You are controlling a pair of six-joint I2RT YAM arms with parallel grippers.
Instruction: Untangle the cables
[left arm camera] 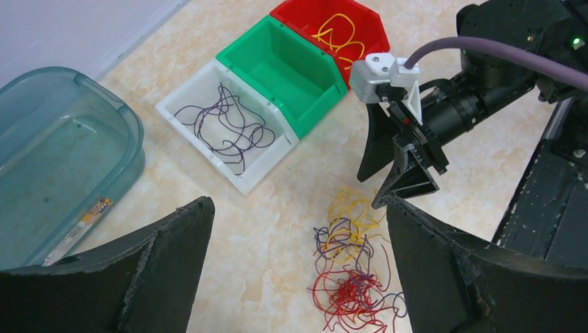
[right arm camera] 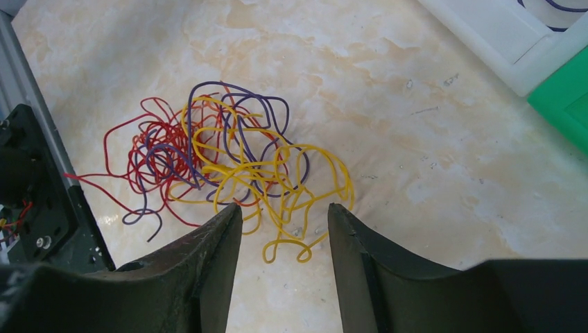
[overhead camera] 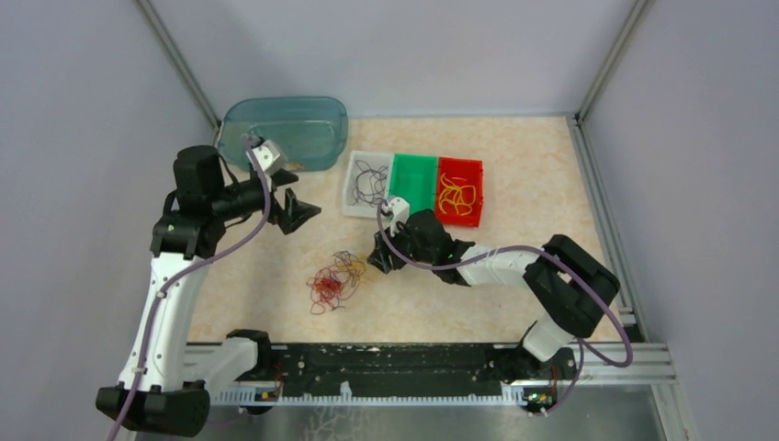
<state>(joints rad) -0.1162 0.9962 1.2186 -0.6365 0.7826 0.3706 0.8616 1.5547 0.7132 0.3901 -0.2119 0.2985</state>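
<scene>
The cables (overhead camera: 335, 280) lie on the table as one loose tangle of thin yellow, red and dark purple wires. The tangle also shows in the left wrist view (left arm camera: 350, 270) and the right wrist view (right arm camera: 229, 156). My right gripper (right arm camera: 284, 208) is open and low at the tangle's right edge, with yellow loops lying between its fingertips. It also shows in the top view (overhead camera: 375, 260) and the left wrist view (left arm camera: 369, 193). My left gripper (left arm camera: 298, 205) is open wide and empty, held above the table up and left of the tangle, as the top view (overhead camera: 309, 192) shows.
Three small bins stand in a row behind the tangle: a white bin (overhead camera: 354, 188) with dark cables, an empty green bin (overhead camera: 413, 184), and a red bin (overhead camera: 459, 193) with yellow cables. A teal tub (overhead camera: 285, 133) sits at the back left. A black rail (overhead camera: 413, 367) runs along the near edge.
</scene>
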